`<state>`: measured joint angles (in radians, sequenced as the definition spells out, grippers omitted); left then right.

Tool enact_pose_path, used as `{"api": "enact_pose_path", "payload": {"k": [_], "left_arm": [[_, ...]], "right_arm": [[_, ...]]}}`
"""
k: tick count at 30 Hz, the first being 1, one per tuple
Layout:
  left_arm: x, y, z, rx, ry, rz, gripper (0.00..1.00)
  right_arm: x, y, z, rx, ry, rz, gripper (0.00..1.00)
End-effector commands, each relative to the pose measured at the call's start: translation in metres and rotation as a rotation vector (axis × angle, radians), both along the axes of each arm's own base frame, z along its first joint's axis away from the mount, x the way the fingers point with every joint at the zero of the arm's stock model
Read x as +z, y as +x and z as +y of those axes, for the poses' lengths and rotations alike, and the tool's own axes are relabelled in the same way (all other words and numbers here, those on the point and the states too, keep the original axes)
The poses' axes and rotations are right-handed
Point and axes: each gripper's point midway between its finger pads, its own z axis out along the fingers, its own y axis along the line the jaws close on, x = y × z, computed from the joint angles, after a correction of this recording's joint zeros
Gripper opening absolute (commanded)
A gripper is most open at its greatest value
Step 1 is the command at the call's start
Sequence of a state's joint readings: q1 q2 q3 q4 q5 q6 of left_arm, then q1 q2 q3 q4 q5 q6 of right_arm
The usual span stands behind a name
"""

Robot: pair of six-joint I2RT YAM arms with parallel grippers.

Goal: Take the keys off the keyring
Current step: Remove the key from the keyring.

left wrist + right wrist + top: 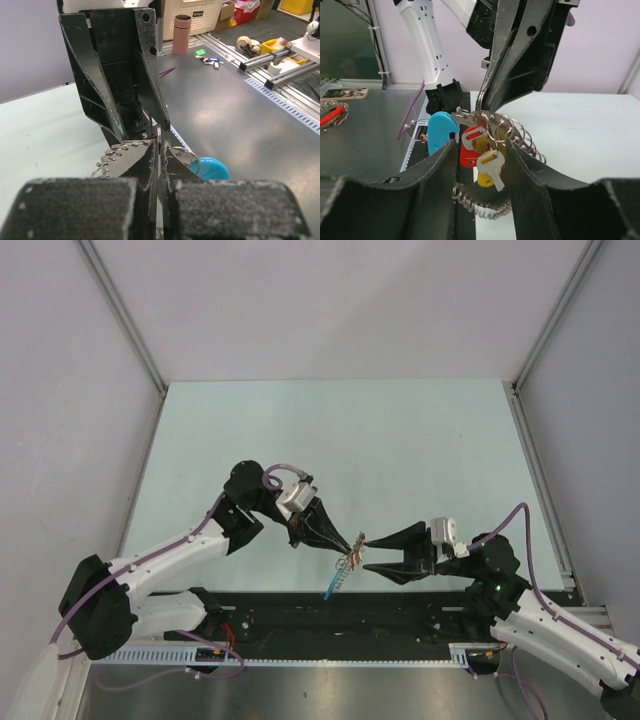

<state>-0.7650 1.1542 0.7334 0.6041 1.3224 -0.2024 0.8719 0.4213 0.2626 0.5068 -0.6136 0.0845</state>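
Observation:
The keyring point(349, 561) hangs in the air between both grippers, above the table's near edge. It is a silvery coiled loop point(526, 142) with a bright blue piece point(440, 131) and small split rings. A red-headed key point(469, 146) and yellow-headed keys point(489, 165) dangle from it. My left gripper point(352, 544) is shut on the top of the ring bunch; in the left wrist view its pads point(150, 165) are pressed together with coil point(117, 150) and blue piece point(212, 168) either side. My right gripper point(372, 555) is open, its fingers point(435, 170) either side of the keys without touching them.
A black strip point(400, 615) runs along the near table edge under the grippers. Grey walls point(60, 390) enclose the pale green table point(400, 440). Off the table a metal bench carries a pink bottle point(182, 34), a phone point(342, 93) and another ring bunch point(331, 112).

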Motion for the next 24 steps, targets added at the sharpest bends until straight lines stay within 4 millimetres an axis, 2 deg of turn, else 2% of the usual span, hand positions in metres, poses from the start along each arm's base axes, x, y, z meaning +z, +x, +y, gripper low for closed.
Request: {"api": "enact_pose_path", "payload": {"k": [1, 10, 16, 24], "left_arm": [[0.021, -0.005, 0.005, -0.053, -0.048, -0.069, 0.01], [0.023, -0.006, 0.005, -0.057, -0.049, -0.073, 0.00], [0.023, -0.006, 0.005, -0.053, -0.051, -0.079, 0.00], [0.024, -0.005, 0.005, -0.049, -0.057, -0.084, 0.00]], "right_arm": [[0.033, -0.014, 0.004, 0.077, 0.059, -0.080, 0.47], [0.036, -0.015, 0.019, 0.092, 0.040, -0.088, 0.47], [0.031, -0.010, 0.023, 0.076, 0.015, -0.078, 0.42], [0.027, -0.010, 0.027, 0.088, 0.003, -0.052, 0.42]]}}
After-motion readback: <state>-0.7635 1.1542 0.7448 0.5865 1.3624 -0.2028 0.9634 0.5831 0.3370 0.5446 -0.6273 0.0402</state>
